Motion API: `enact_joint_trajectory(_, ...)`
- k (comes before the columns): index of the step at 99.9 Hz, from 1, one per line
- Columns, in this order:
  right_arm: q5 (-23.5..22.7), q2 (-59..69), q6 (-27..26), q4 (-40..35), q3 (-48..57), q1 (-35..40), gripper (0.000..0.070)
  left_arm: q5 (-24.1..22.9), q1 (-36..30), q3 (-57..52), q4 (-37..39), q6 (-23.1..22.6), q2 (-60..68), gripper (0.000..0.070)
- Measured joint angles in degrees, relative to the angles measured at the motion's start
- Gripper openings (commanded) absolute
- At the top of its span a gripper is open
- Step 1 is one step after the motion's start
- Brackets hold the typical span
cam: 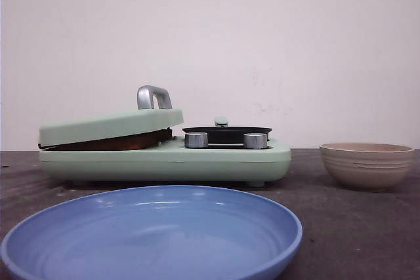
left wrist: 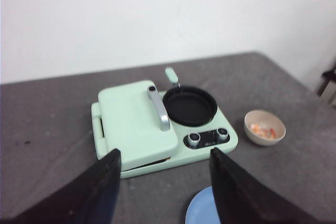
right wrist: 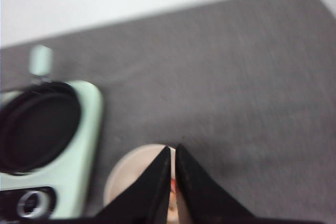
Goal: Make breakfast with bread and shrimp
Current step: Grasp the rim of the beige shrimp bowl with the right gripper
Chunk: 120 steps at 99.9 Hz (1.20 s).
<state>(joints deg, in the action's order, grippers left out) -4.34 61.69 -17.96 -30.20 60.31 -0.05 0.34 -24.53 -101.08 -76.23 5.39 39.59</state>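
Front view is showing the pale green breakfast maker [cam: 164,155] sitting mid-table with its sandwich lid [cam: 111,126] resting slightly ajar over something brown; I am judging that brown edge [cam: 115,141] to be the bread, already loaded in the press, though only a thin strip of it is showing. The small black pan [left wrist: 189,106] on the maker's other half is lying empty, so the shrimp step is looking undone. The shrimp [left wrist: 263,130] is sitting in the beige bowl [left wrist: 264,127] just beside the maker on my right side, pinkish-orange pieces only. The blue plate [cam: 151,234] nearest the camera is holding nothing, so plating is remaining too. My right gripper [right wrist: 172,153] is hanging directly over that bowl with its fingers pressed nearly together, a thin slit between the tips; a speck of orange-red is showing low between them, but I am not able to tell whether it is pinched or simply lying in the bowl beneath. My left gripper [left wrist: 163,161] is hovering spread wide, well above the maker and holding nothing. Remaining by my judgement: shrimp to the pan, then food to the plate
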Motion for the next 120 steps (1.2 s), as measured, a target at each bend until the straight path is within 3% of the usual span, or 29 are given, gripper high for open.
enact_joint_trajectory(8,-8.02,4.94,0.02,-0.85,0.11,-4.26,0.0102,-0.09,-0.11,1.09,-1.20,-0.42,-2.58,0.0258)
enact_joint_trajectory(15,-13.60,9.25,0.35,-2.36,0.11,-5.25,0.0248,0.02,-0.09,2.12,-2.47,-1.01,-3.61,0.0259)
enact_joint_trajectory(21,-15.04,12.79,0.90,-3.67,0.11,-5.07,0.0372,0.00,-0.09,2.86,-3.19,-1.33,-3.89,0.0259)
enact_joint_trajectory(25,-15.15,15.15,1.18,-4.37,0.11,-4.90,0.0402,-0.02,-0.09,3.26,-3.58,-1.42,-4.07,0.0259)
enact_joint_trajectory(60,-12.35,25.64,1.42,-1.64,0.09,-4.87,0.0399,-0.02,-0.09,4.09,-4.96,-1.46,-5.77,0.0258)
enact_joint_trajectory(69,-12.33,26.77,1.42,1.01,0.09,-4.90,0.0393,-0.02,-0.09,4.09,-5.01,-1.46,-5.77,0.0259)
enact_joint_trajectory(79,-12.33,28.41,1.44,3.45,0.09,-4.90,0.0332,-0.02,-0.09,4.09,-5.09,-1.44,-5.77,0.0258)
enact_joint_trajectory(120,-13.73,35.63,1.27,8.68,0.09,-4.92,0.0332,-0.50,-0.09,4.09,-5.07,-1.86,-5.77,0.0258)
